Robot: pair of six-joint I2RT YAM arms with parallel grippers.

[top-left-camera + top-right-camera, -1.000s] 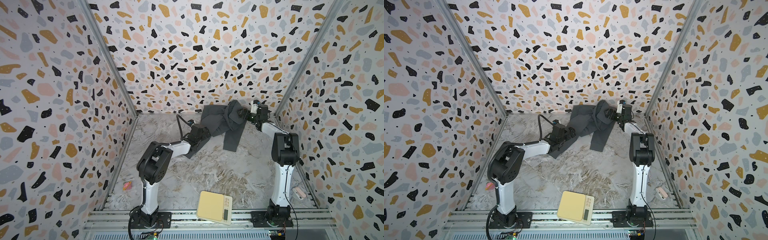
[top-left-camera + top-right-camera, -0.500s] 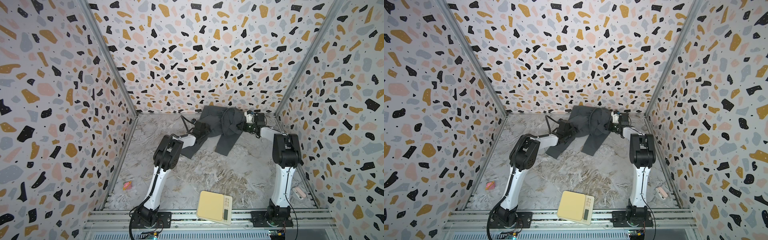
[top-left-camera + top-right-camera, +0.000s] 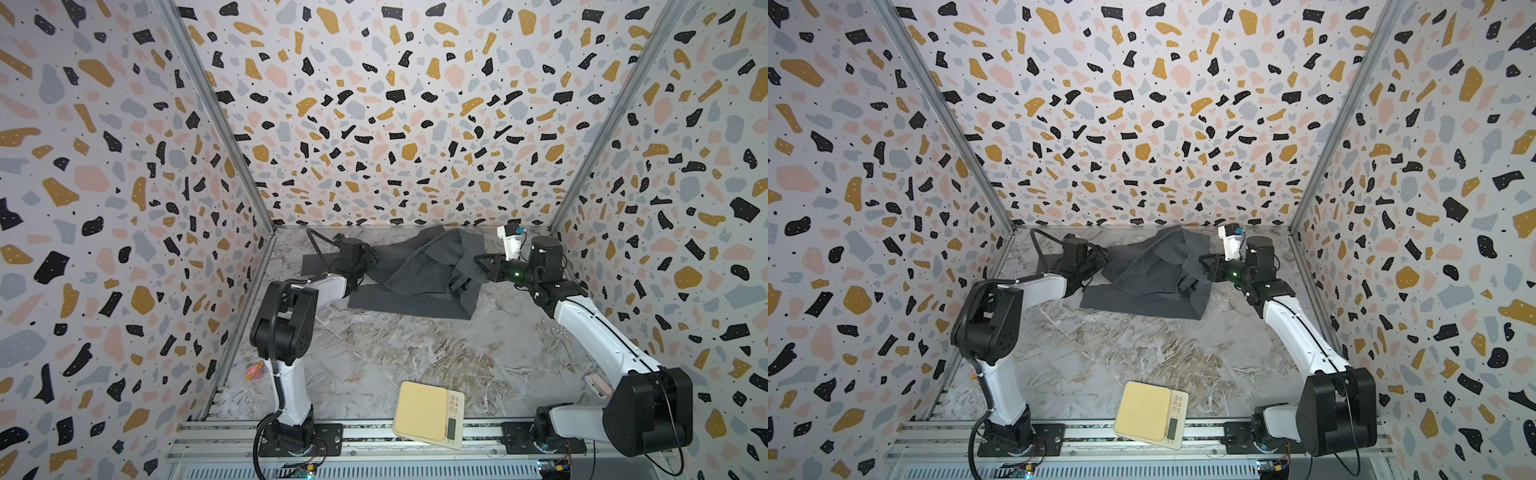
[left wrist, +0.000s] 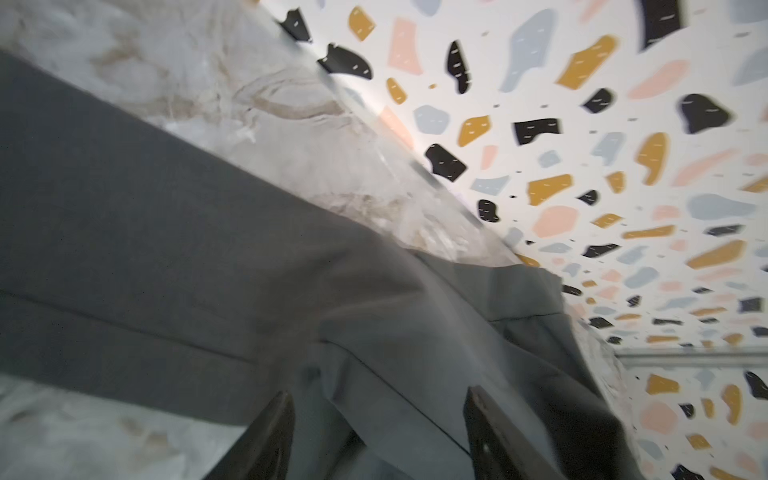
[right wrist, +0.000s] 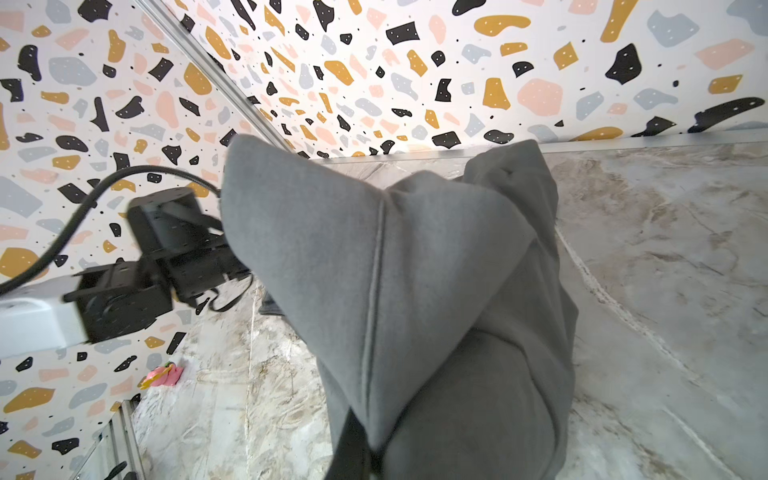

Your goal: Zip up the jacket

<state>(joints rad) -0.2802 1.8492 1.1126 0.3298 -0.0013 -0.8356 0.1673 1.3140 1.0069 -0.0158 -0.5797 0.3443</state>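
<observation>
Jacket (image 3: 415, 276) cloth, dark charcoal grey, lies crumpled at the far end of the counter (image 3: 395, 357), close to the rear wall (image 3: 395, 124) and between the two arms. Both top views show the jacket (image 3: 1148, 276) in that place. Its near part lies flat on the marbled surface as a broad band. The part toward the right is bunched up and raised off the counter.

The right arm (image 3: 590, 328) reaches in from the right side. The right jaws are pressed together on the raised bunch at the jacket's right edge. In the right wrist view the cloth (image 5: 415, 291) hangs from the grip in a peaked fold with a seam running down its middle.

The left arm (image 3: 328, 284) reaches to the jacket's left end. The left jaws are spread. In the blurred left wrist view the two dark fingers (image 4: 272, 436) stand apart with a fold of the cloth (image 4: 166, 249) lying between them. Whether they bear on it cannot be told.

Well apart from the jacket, at the front edge, a cream kitchen scale (image 3: 430, 419) rests partly over the metal rail (image 3: 365, 434). A small pink thing (image 3: 254, 370) lies by the left wall. A small pale thing (image 3: 597, 384) lies by the right wall, just beside the right arm. All three walls carry a terrazzo pattern.
</observation>
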